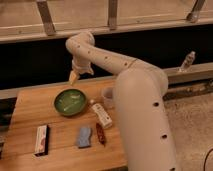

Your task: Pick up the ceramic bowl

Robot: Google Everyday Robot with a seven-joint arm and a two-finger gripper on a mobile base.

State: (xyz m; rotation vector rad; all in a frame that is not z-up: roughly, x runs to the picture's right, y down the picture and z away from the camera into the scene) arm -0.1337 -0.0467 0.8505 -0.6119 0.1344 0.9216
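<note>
The robot's white arm (pixel 140 100) takes up most of the view, rising over the right edge of the wooden bench (pixel 30 115) and bending back toward its far edge. The ceramic bowl (pixel 70 101) is set on the far half of the bench, about midway between the left and right edges, upright and clear of its neighbours. A white tube-like bottle (pixel 102 114) is laid just beside its right rim, and a translucent cup (pixel 107 95), partly hidden by the arm, is seen nearer the right edge. A flat box (pixel 41 139), a blue pad (pixel 84 137) and a small reddish item (pixel 100 134) are spread along the near edge. The gripper (pixel 74 76) is held above the far edge, just beyond the bowl's far rim and not touching it; whether it is spread or pressed together cannot be told. The bowl is judged to be stiff, fairly heavy for its width, glossy and therefore slippery, and breakable if dropped. As it is too wide to be spanned, a pinch across the rim wall is judged best, taken at the far or left side, away from the bottle.
</note>
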